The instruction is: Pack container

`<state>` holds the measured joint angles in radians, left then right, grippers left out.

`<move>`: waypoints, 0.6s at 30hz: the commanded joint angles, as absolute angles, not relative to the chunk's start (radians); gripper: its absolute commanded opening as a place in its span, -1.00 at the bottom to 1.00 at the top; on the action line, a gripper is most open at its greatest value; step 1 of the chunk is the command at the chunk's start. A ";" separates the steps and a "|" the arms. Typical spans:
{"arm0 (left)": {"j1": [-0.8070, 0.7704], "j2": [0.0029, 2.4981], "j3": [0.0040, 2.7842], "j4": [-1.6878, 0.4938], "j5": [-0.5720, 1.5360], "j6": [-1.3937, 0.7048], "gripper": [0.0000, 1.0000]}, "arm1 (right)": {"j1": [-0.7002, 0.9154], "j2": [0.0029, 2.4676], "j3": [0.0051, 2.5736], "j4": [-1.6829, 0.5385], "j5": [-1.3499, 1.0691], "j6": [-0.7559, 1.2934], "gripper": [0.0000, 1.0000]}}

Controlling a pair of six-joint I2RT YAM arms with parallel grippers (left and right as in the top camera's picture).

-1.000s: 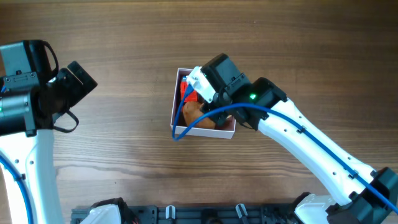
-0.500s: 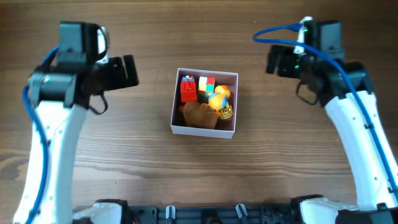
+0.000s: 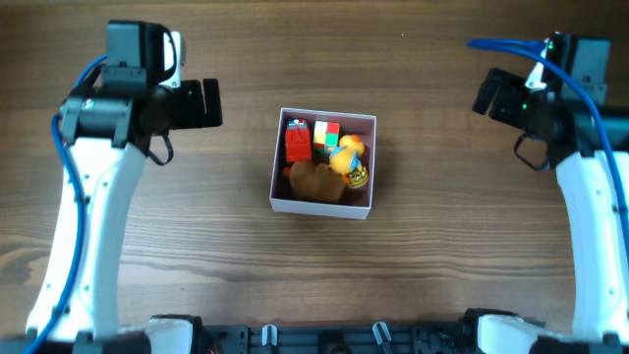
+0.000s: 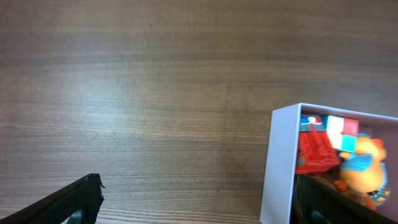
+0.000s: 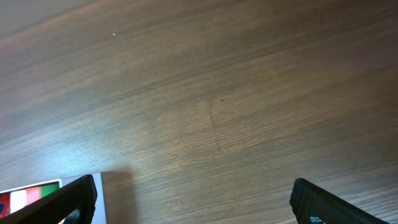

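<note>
Overhead: we locate the container (image 3: 323, 208) mid-table, toys inside, both arms well apart from it. Left wrist: left gripper (image 4: 196, 186) spread, empty. Right wrist: right gripper (image 5: 194, 186) likewise spread. Risk, we judge: a low sweep clips the thin near wall, tipping out the brown toy (image 3: 314, 180).

the container (image 3: 274, 163) is a small square box with thin white walls. it sits flat on the wooden table (image 3: 197, 246), near the middle, with its open side up. it is full of toys. a red toy (image 3: 297, 144) is in the far left corner. a cube with coloured squares (image 3: 326, 135) is just beside it at the back. a yellow duck (image 3: 347, 153) sits on the right side. a brown toy (image 3: 314, 182) lies across the front. the toys are packed close and touch each other.
</note>
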<state>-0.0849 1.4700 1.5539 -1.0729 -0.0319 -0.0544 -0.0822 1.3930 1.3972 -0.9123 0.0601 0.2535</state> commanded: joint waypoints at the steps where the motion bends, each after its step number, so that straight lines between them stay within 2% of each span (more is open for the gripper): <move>1: -0.080 1.307 1.484 -1.048 -0.038 -0.064 1.00 | -0.071 1.248 1.319 -0.916 0.045 0.276 0.99; 8: -0.081 0.909 1.157 -0.917 -0.035 -0.083 1.00 | 0.013 0.885 1.041 -0.888 0.052 0.268 0.99; 11: -0.081 0.691 1.020 -0.895 -0.036 -0.083 1.00 | 0.094 0.657 0.919 -0.890 0.065 0.255 0.99; 15: -0.081 0.488 0.939 -0.917 -0.102 -0.087 0.99 | 0.133 0.477 0.889 -0.960 0.092 0.161 0.99; 18: -0.081 0.377 0.904 -0.941 -0.114 -0.087 1.00 | 0.134 0.434 0.887 -1.057 0.138 0.160 0.99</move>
<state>-0.0849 0.4549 0.9405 -0.9321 -0.0776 -0.0731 0.1284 0.4625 0.9035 -1.0122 0.0845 0.2005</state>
